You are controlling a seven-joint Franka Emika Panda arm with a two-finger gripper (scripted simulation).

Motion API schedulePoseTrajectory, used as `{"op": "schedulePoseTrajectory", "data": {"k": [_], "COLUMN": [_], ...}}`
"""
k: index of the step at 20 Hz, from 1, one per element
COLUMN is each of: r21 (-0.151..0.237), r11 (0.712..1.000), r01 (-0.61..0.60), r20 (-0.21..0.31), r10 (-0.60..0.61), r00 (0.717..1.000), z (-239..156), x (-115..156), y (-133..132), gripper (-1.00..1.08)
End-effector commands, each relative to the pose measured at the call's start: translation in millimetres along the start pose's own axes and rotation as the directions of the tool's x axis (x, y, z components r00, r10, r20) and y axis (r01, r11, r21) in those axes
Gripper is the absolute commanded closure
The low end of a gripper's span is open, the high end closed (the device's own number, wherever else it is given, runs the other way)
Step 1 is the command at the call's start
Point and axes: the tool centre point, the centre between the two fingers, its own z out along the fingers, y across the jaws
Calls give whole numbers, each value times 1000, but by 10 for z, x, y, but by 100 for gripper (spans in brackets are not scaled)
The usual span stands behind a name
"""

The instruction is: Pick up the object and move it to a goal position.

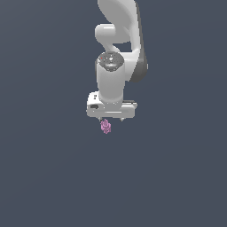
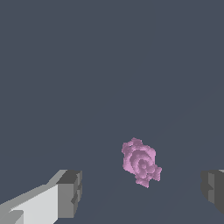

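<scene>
no text, label, brand, number or sign can be read in either view.
</scene>
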Motion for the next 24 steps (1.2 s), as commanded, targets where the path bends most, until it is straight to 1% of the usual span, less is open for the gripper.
{"op": "schedulePoseTrajectory", "data": {"k": [1,4,8,10,17,24], "r21": [0,-4,-19,-22,-21,-22], "r11": [1000,1000,1000,1000,1000,996], "r01": [0,-1,-6,-9,9,88], "r20": [0,-7,-31,-37,-35,-32], "r10": [0,1,6,8,-10,-89], "r00": [1000,1000,999,999,999,996], "z": [0,-30,-135,-160,-135,-51], "x": [0,18,75,87,77,44], "y": [0,61,270,317,306,315], "gripper": [-92,-92,-92,-92,-92,-92]}}
